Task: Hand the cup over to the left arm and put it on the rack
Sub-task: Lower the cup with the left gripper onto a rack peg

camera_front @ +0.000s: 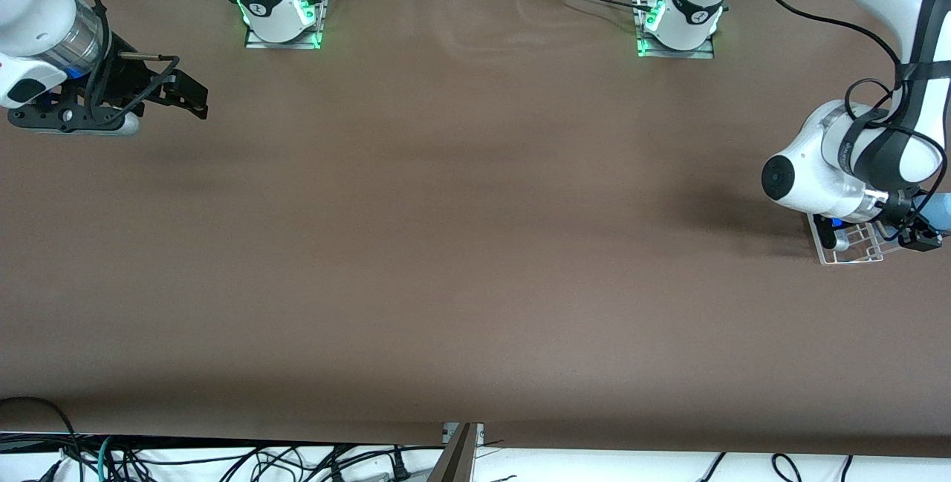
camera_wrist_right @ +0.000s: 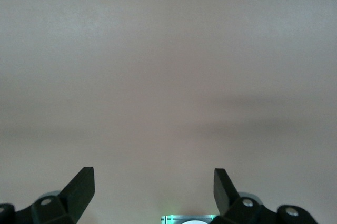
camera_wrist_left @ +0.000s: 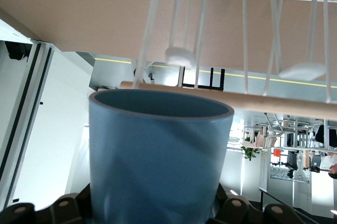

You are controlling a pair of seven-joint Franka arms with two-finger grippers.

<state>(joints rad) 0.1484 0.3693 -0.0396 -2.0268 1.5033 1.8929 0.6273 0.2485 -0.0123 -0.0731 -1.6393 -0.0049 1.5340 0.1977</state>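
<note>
Left hand (camera_front: pixel 925 233) clamped on the light-blue tapered plastic cup (camera_wrist_left: pixel 158 155), over the white wire rack (camera_front: pixel 854 244). Right hand (camera_wrist_right: pixel 154 187) waits with fingers wide apart, empty, over the brown table (camera_front: pixel 446 244).

Light-blue cup (camera_wrist_left: pixel 158 155) — in the left tool (camera_front: pixel 925 233) — just beside the white wire rack (camera_front: pixel 854 244).

Flat matte brown surface (camera_front: pixel 461 244) filled nearly the whole front view, evenly lit, faint sheen near the middle. Tangle of black cables (camera_front: pixel 223 461) lay on a white floor strip (camera_front: pixel 631 466) along its near edge. Grey metal bracket (camera_front: pixel 459 452) stuck out at that edge. Left wrist view showed white wall panels (camera_wrist_left: pixel 47 129) and a bright workshop with distant benches (camera_wrist_left: pixel 295 161).
</note>
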